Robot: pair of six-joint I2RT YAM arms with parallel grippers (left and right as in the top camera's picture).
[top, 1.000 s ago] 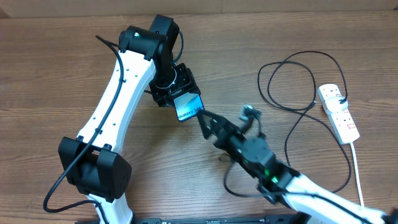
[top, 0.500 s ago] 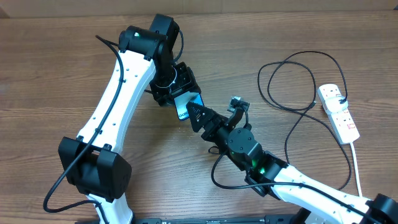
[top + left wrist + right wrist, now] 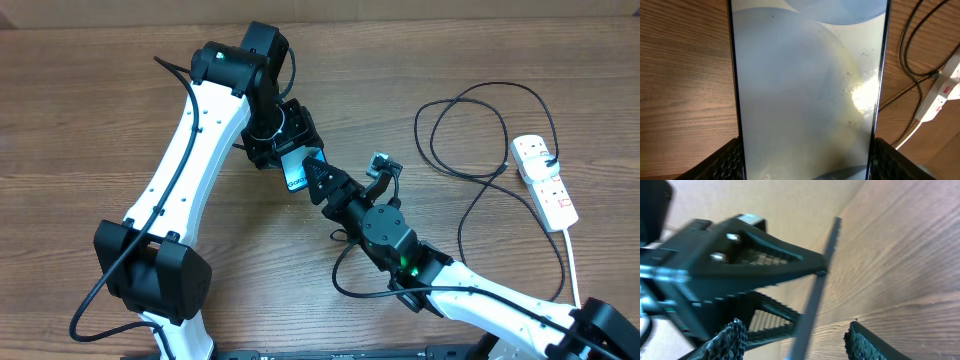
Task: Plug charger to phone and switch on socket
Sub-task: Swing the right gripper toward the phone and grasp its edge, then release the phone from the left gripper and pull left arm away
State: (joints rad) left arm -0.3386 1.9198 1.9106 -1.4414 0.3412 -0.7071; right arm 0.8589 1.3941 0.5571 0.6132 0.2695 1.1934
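My left gripper (image 3: 283,148) is shut on the phone (image 3: 295,173) and holds it off the table; in the left wrist view the light blue screen (image 3: 805,75) fills the frame between my fingers (image 3: 726,161). My right gripper (image 3: 316,180) is open and empty. Its jaws stand on either side of the phone's thin edge (image 3: 815,295), not touching it. The charger (image 3: 470,130) lies in black loops at the right; its plug tip does not show. The socket (image 3: 545,180) lies at the far right, also showing in the left wrist view (image 3: 942,92).
The socket's thick white cord (image 3: 575,270) runs toward the front edge. A black cable loop (image 3: 345,278) hangs beside my right arm. The bare wooden table (image 3: 80,130) lies to the left.
My right gripper has moved up and left to the phone, and its open jaws now stand on either side of the phone's edge. My left gripper and the phone have stayed put.
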